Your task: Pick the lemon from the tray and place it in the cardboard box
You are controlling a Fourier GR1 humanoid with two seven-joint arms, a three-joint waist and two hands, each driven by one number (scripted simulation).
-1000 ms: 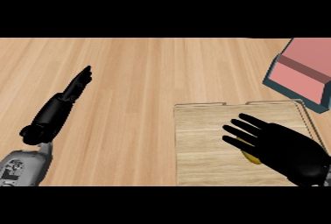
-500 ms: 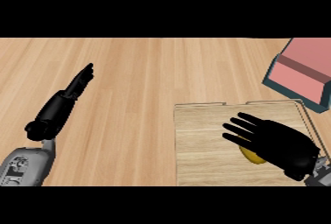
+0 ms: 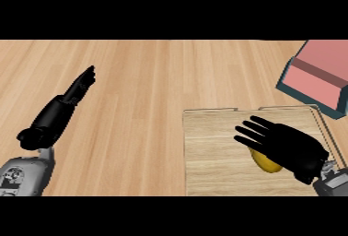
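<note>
A yellow lemon lies on the wooden tray at the lower right of the head view. My right hand hovers right over it with fingers spread and straight, covering part of the fruit. The box, pink inside with a dark teal rim, sits at the far right edge beyond the tray. My left hand rests on the left side, fingers straight and pointing away, holding nothing.
The wooden counter stretches across the view. The tray's far edge has a handle notch toward the box.
My right hand has slid slightly left and down over the lemon. The left hand has barely moved.
</note>
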